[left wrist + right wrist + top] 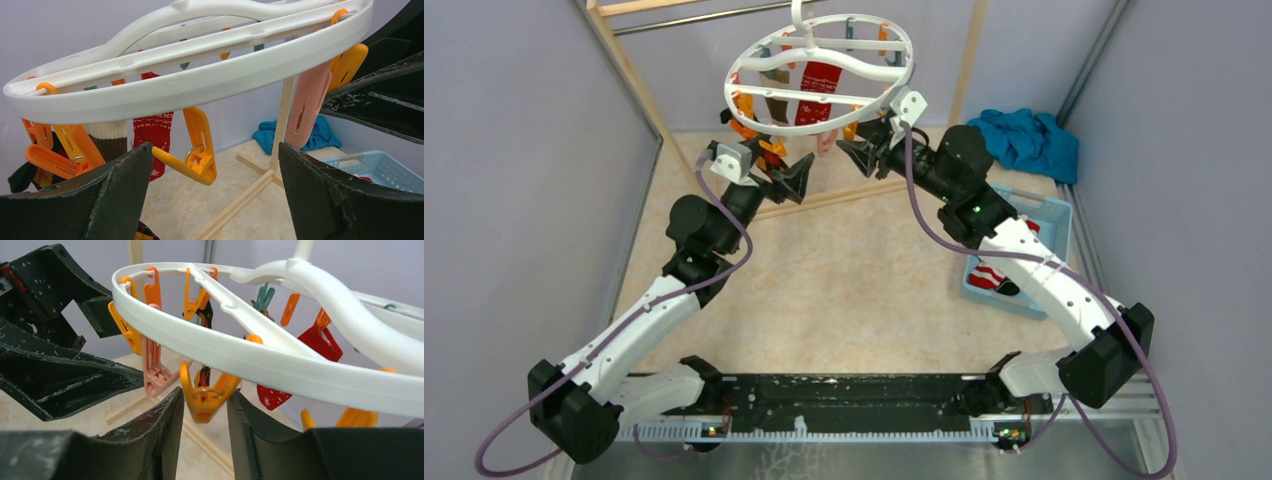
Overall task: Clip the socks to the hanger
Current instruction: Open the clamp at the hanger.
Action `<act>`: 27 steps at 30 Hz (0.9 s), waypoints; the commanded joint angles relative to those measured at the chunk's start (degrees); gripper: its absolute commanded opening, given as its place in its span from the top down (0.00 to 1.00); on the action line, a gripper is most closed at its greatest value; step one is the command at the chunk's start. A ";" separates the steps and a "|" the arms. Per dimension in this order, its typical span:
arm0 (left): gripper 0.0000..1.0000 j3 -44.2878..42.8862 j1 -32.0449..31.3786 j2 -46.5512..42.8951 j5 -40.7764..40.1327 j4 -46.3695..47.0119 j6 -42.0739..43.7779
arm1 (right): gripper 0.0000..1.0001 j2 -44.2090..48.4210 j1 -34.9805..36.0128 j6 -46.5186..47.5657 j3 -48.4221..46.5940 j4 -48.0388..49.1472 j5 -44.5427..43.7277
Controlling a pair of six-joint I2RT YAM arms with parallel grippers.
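The white ring hanger [819, 70] hangs at the back centre, with orange and teal clips. A red patterned sock [817, 92] hangs from it, also in the left wrist view [152, 135] beside a brown and cream sock [107, 137]. My left gripper [789, 180] is wide open and empty under the ring's left rim, with an orange clip [197, 155] hanging between its fingers [125, 180]. My right gripper [864, 155] is under the right rim; its jaws are nearly together and press both handles of another orange clip [205, 402]. A red-and-white striped sock [986, 277] lies in the basket.
A light blue basket [1049, 215] stands beneath the right arm. A teal-blue cloth heap [1024, 140] lies at the back right. The wooden rack's base bar [824, 200] and post [969, 60] stand under and behind the hanger. Grey walls close in both sides.
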State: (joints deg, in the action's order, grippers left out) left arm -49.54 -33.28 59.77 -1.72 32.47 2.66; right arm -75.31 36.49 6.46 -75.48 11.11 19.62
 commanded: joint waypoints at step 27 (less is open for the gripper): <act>0.01 -3.81 -0.20 -6.96 21.22 -7.75 -8.41 | 1.00 0.94 -3.91 -1.31 -7.12 -4.77 12.31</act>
State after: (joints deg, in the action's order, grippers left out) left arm -50.41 -33.28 54.13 13.34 26.94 -4.01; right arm -75.26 34.74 6.20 -77.60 7.09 25.76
